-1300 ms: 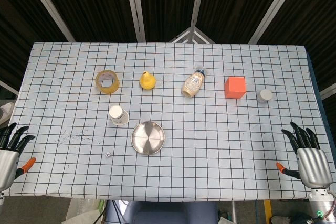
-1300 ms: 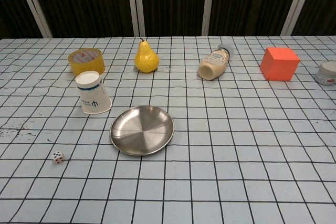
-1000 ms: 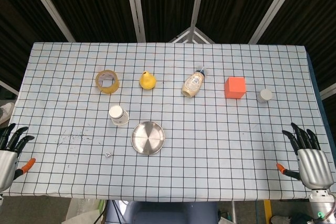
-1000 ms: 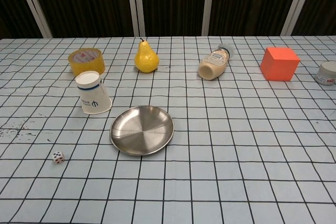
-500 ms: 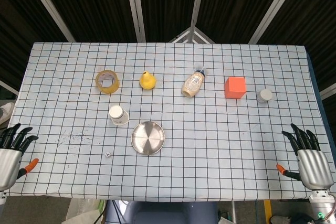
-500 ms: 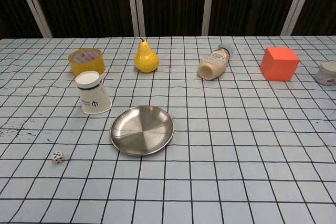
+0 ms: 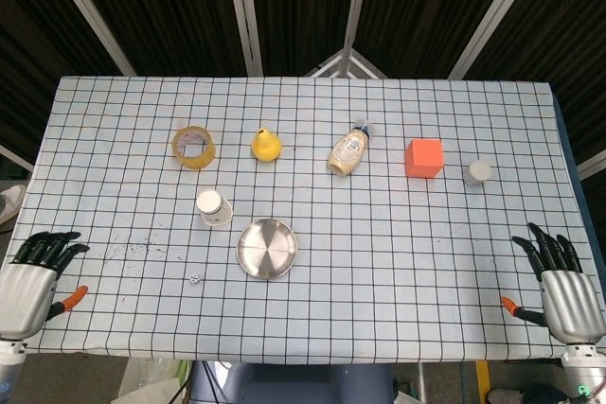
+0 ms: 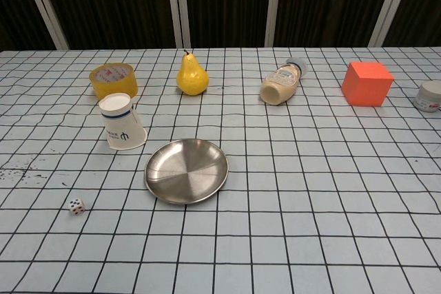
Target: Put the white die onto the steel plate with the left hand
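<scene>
— Two hands are in the head view. Can you see them?

— Yes. Left hand (image 7: 26, 286) is at the near left corner of the surface (image 7: 379, 262). Right hand (image 7: 565, 291) is at the near right corner.

— What are the fingers doing?

— On the left hand the dark fingers (image 7: 52, 244) are spread apart and a bit bent. They hold nothing and touch nothing. On the right hand the fingers (image 7: 549, 247) are spread apart too, and they hold nothing.

— Where is the white die (image 8: 76, 206)?

— It sits on the checked cloth, near the front edge. It is to the left of the steel plate (image 8: 186, 171) and a little closer to us. It is not touching the plate. It is well apart from the left hand.

— Is anything on the plate?

— I only see shiny metal.

— What else is on the surface?

— Right behind the plate, to the left, is a white paper cup (image 8: 122, 122). It stands upside down. Farther back is a roll of yellow tape (image 8: 113, 80). Next to that is a yellow pear (image 8: 192, 75) standing up. Then a bottle (image 8: 280, 86) with something creamy inside, lying on its side. Then an orange cube (image 8: 367, 83). At the far right is a small white jar (image 8: 430, 96).

— Are the hands in the chest view?

— No, only the things show there.
</scene>
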Robot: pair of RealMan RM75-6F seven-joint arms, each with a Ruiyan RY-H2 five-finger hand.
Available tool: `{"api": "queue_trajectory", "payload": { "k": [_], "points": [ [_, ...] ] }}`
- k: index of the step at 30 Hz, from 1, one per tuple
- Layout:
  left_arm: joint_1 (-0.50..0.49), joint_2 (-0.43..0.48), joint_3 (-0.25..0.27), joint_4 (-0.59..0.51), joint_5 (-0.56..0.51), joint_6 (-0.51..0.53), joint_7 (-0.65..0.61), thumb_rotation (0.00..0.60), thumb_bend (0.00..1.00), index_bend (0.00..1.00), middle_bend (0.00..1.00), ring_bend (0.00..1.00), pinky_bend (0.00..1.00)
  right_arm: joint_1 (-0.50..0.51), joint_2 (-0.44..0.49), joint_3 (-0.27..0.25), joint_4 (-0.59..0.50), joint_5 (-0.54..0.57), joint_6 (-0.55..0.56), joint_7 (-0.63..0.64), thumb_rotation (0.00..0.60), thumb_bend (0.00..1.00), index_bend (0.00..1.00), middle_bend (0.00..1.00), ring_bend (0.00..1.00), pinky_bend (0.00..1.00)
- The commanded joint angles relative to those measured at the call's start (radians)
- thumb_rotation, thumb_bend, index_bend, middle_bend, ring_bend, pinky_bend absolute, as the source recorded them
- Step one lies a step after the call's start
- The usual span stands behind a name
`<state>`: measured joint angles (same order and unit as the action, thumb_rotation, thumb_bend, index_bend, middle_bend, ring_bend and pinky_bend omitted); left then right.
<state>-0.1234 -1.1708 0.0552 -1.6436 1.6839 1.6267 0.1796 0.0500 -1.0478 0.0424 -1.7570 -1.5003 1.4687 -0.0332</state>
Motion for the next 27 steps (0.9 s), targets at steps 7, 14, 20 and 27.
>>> {"api": "queue_trajectory", "payload": {
  "k": [7,14,20,27],
  "points": [
    [-0.209,0.115,-0.020,-0.333,0.007,-0.322,-0.152,0.600,0.24,0.44,0.79,0.75,0.74,0.008,-0.003,-0.001,0.000,0.011,-0.021,-0.006,0.600,0.14,0.19,0.03,0.10,0.00],
    [-0.314,0.215,-0.044,-0.471,-0.178,-0.568,0.196,0.600,0.24,0.43,0.80,0.75,0.74,0.005,0.002,-0.001,-0.003,0.012,-0.017,0.000,0.600,0.14,0.19,0.03,0.10,0.00],
    [-0.402,0.178,-0.059,-0.484,-0.461,-0.705,0.444,0.600,0.24,0.41,0.80,0.75,0.74,0.003,0.006,-0.001,-0.003,0.011,-0.014,0.009,0.600,0.14,0.19,0.03,0.10,0.00],
    [-0.538,0.116,-0.061,-0.449,-0.790,-0.731,0.715,0.600,0.24,0.43,0.80,0.75,0.74,0.008,0.002,0.000,0.003,0.019,-0.026,0.004,0.600,0.14,0.19,0.03,0.10,0.00]
  ]
}}
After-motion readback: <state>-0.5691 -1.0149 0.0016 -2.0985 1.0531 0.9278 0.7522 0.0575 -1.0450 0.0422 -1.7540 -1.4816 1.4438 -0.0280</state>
